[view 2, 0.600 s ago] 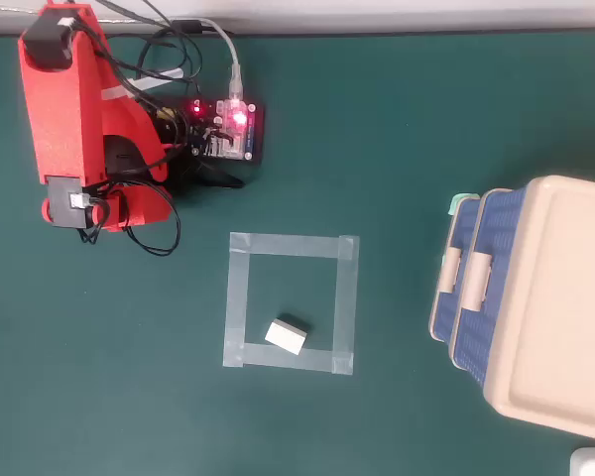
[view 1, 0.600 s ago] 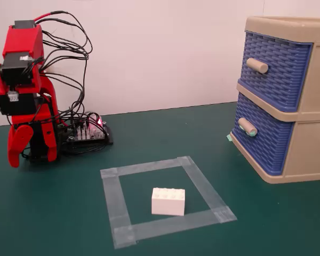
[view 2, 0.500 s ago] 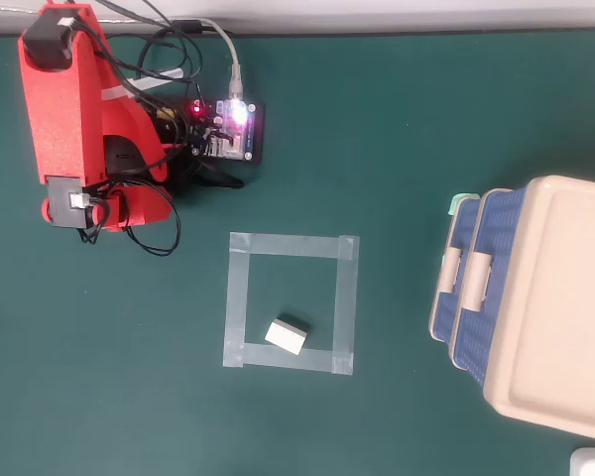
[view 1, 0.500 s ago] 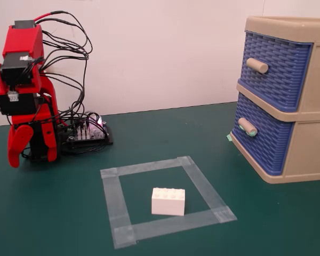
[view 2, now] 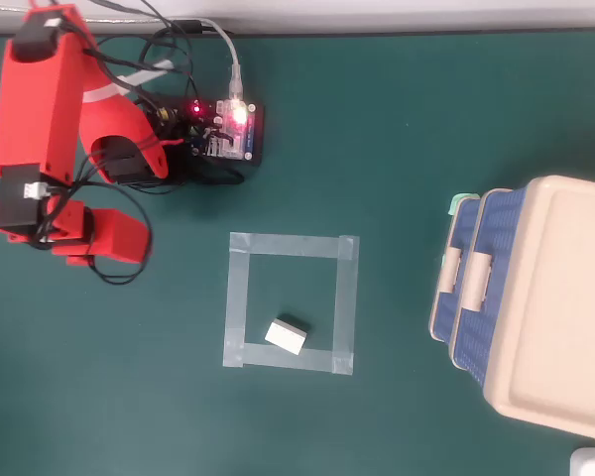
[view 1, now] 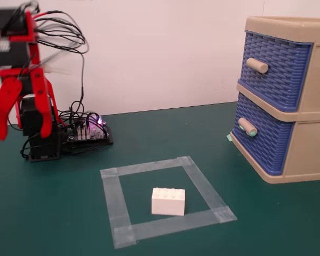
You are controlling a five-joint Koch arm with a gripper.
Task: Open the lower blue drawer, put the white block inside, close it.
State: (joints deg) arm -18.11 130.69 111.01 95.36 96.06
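Observation:
The white block (view 1: 168, 201) (view 2: 288, 336) lies on the green mat inside a taped square, toward its near edge. At the right, the lower blue drawer (view 1: 261, 141) (view 2: 459, 233) sits pushed into the beige cabinet (view 1: 309, 154), and its teal-tipped peg handle (view 1: 247, 127) points at the mat. My red arm (view 2: 40, 109) is raised at the far left. The gripper (view 1: 23, 136) hangs fingers-down above the mat, far from both block and drawer. Its two red fingers stand apart with nothing between them.
The upper blue drawer (view 1: 277, 66) with a plain beige handle is also pushed in. A controller board (view 1: 88, 133) (view 2: 233, 129) with lit LEDs and loose cables sits beside the arm's base. Pale tape (view 1: 197, 181) marks the square on the mat.
The arm has unfolded from its low rest pose. The gripper has risen well off the mat and swung left. Block and drawers have not moved.

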